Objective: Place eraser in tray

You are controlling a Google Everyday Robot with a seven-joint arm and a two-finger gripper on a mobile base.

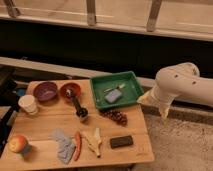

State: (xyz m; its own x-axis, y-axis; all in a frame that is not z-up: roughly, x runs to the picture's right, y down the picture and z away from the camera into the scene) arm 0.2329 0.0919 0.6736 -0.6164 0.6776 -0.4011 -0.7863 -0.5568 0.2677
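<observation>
Fingers (164, 110): apart, gripping nothing
Gripper (156, 103): at the end of the white arm (186, 82), just right of the tray (111, 76), beyond the table edge
Eraser (121, 141): flat on the table (45, 125) near its front right corner, well apart from tray and gripper
Tray: holds a blue-grey pad (114, 96) and a thin yellowish stick (114, 88)
Red bowl (64, 90): one end of a dark tool (77, 106) rests in it
Purple bowl (46, 91): contents cannot be told
Cup (28, 104): left of the purple bowl
</observation>
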